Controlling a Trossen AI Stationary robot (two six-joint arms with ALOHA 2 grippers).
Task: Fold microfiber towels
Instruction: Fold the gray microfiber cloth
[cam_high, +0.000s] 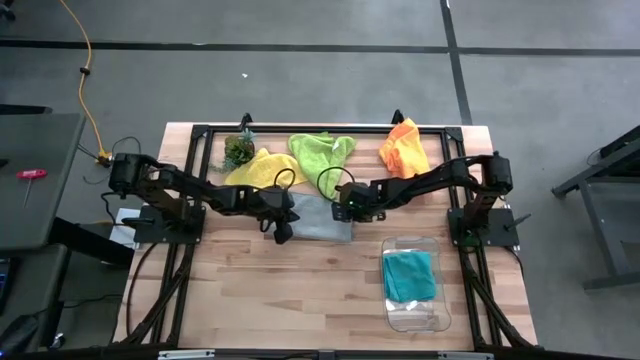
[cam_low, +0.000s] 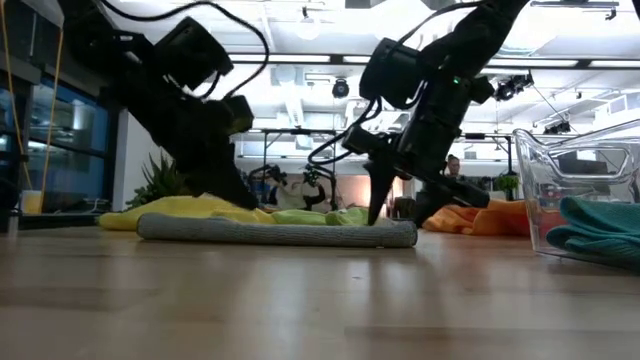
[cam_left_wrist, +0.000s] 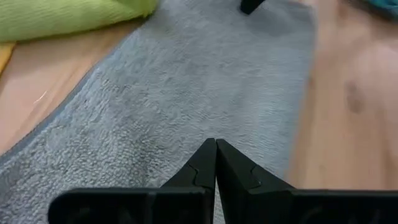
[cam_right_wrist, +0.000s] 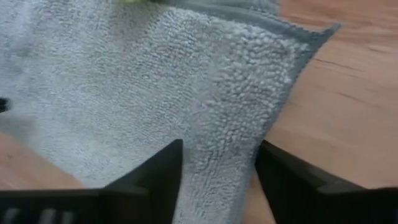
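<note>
One towel looks finished: the teal towel (cam_high: 409, 275) lies folded inside the bin (cam_high: 437, 318), well apart from the grey towel (cam_high: 322, 217) that sits mid-table. That grey towel is the one in hand, and it reads as partly folded, a flat rectangle with a rounded doubled edge in the low view. Three wait beyond it: the yellow towel (cam_high: 262, 169) touching its far left corner, the green towel (cam_high: 321, 150) bunched just behind it, and the orange towel (cam_high: 403, 148) crumpled off to its far right. By my judgement about one in five is done, one is under way, three are untouched.

Over the grey towel's left edge the left gripper (cam_left_wrist: 216, 163) has its fingers pressed together with nothing between them, tips at the pile. At the towel's right corner the right gripper (cam_right_wrist: 219, 168) stands with jaws apart, straddling the cloth's edge, not yet pinching.

Grey cloth shows a dense looped nap with a stitched hem and a pointed corner; it lies limp and thick. Green and orange heaps are soft, wrinkled, shapeless. The bin is clear, rigid plastic with rounded corners. Table (cam_high: 300, 310) is pale wood planks
</note>
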